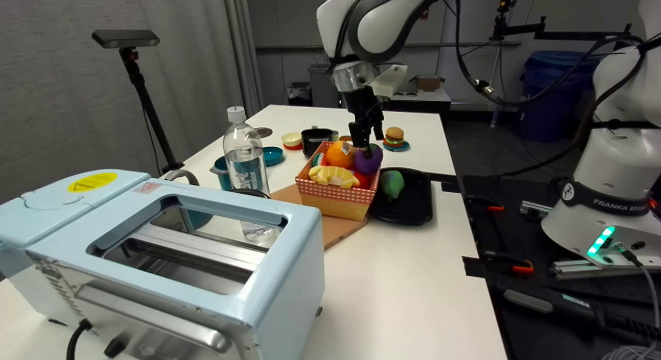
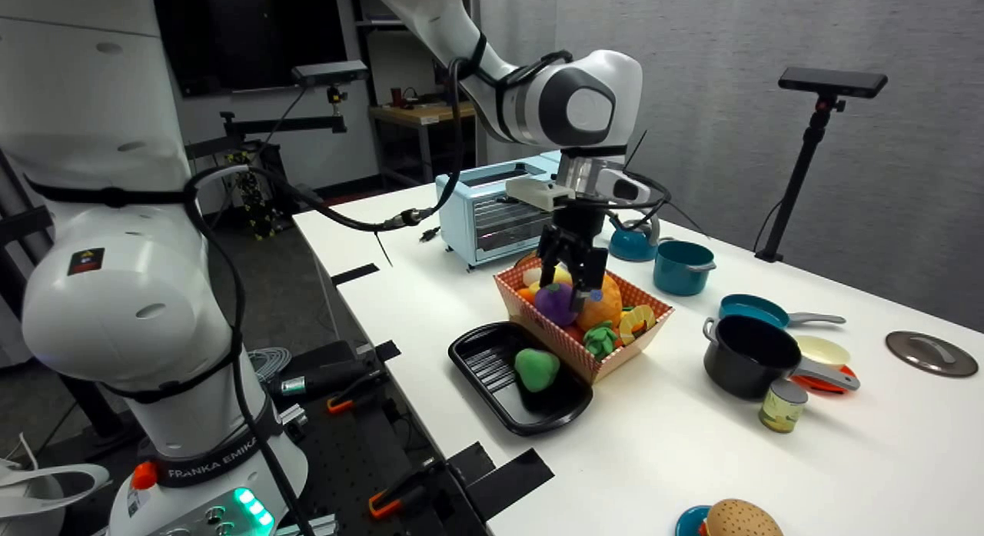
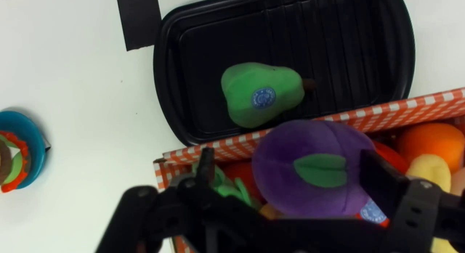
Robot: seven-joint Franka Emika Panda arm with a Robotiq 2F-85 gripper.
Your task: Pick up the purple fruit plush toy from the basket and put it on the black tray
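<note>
Blurred gripper (image 3: 287,160), jaws apart, purple plush toy (image 3: 312,167) partly behind one, basket (image 3: 407,115) partly out of view.

Blue toaster oven (image 1: 168,287), clear bottle (image 1: 248,173), toy burger (image 1: 394,137)

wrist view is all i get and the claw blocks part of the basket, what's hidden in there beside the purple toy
Observer: A big round orange, right next to the purple toy in an exterior view.
Operator: ok, anything tall standing outside my picture
Observer: Yes, a clear bottle, upright behind the blue toaster as an exterior view looks.
Operator: and any cookware about
Observer: A black pot, with a small can beside it.
</note>
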